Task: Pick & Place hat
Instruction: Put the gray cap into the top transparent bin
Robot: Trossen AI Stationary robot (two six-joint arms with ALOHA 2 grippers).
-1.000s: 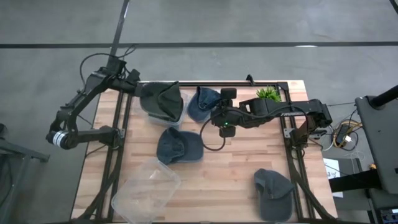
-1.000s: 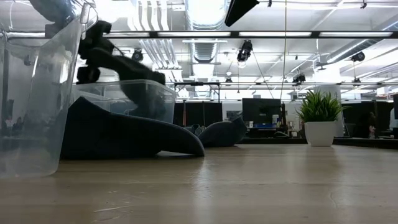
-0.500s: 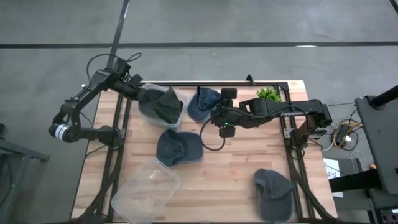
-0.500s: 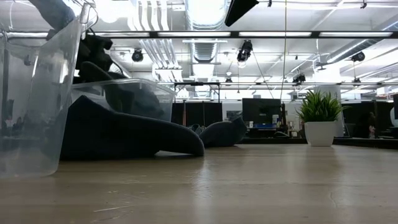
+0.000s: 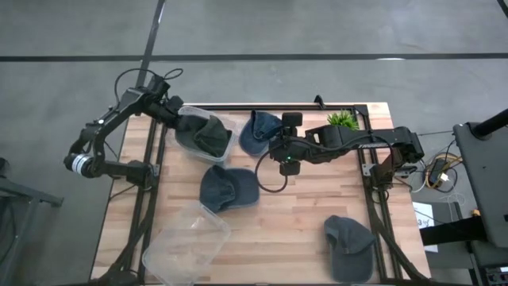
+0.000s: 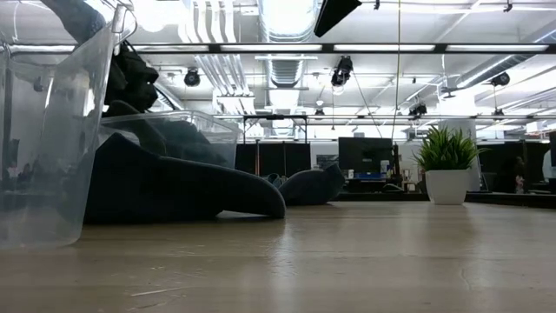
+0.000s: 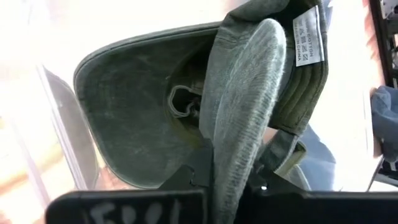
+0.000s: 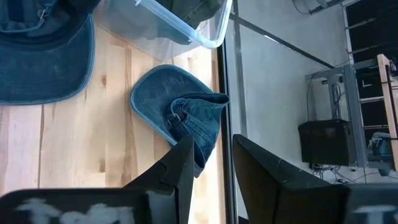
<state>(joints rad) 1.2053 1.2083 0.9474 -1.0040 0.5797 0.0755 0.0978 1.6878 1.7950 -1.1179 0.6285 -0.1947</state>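
Note:
My left gripper (image 5: 176, 121) is shut on a grey-green hat (image 5: 208, 135) that sits down inside the clear bin (image 5: 236, 127) at the table's far left; in the low view the hat (image 6: 169, 137) shows through the bin wall. My right gripper (image 5: 274, 146) is open and hovers just right of a blue hat (image 5: 258, 133) lying on the table by the far edge. In the right wrist view the blue hat (image 8: 177, 109) lies beyond the fingertips (image 8: 185, 155), which do not touch it. My left gripper (image 7: 230, 168) pinches a folded part of the grey-green hat beside its stitched brim (image 7: 239, 118) between the two fingers. It comes slanting down from the table's left side. The crown (image 7: 137, 118) rests against the bin's inside.
A dark blue hat (image 5: 228, 187) lies mid-table and another (image 5: 349, 246) at the near right edge. A second clear bin (image 5: 186, 237) stands tilted at the near left. A potted plant (image 5: 343, 119) stands at the far right corner.
My left gripper has come down, still shut on the grey-green hat. The hat has sunk lower into the clear bin.

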